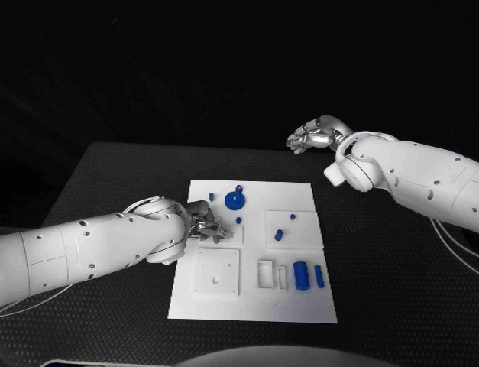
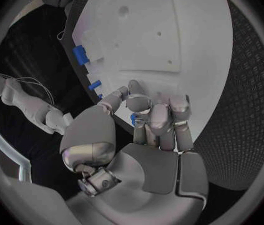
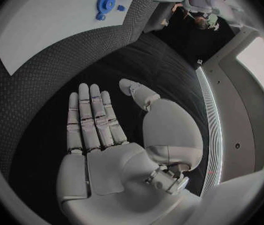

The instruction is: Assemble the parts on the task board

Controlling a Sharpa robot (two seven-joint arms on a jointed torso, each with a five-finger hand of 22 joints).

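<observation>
Nearest the robot, along the near edge of the task board [image 1: 250,310], a white square plate [image 1: 216,273] sits toward the near left corner, with a white slotted frame [image 1: 271,274] beside it and two blue cylinders [image 1: 301,275] lying toward the near right side. Just beyond the plate, at the board's left edge, the left hand [image 1: 203,225] hovers with its fingers [image 2: 159,120] curled together around a small blue part [image 2: 133,118]; only a sliver of blue shows between them in the left wrist view, so I judge it pinched rather than cradled. The step in hand looks like carrying that piece to its seat, and doing it well means keeping the pinch firm, holding the part upright, and lowering it straight over its hole rather than sliding it across the white surface. A second raised white block [image 1: 286,227] carries two small blue pegs [image 1: 280,234] toward the right edge, and a blue gear [image 1: 234,201] stands further back near the far edge; the descent should keep clear of both. Beyond the board's far right corner, over the black table [image 1: 118,172], the right hand [image 3: 97,122] is held flat with fingers straight and side by side, holding nothing, well apart from the work.
</observation>
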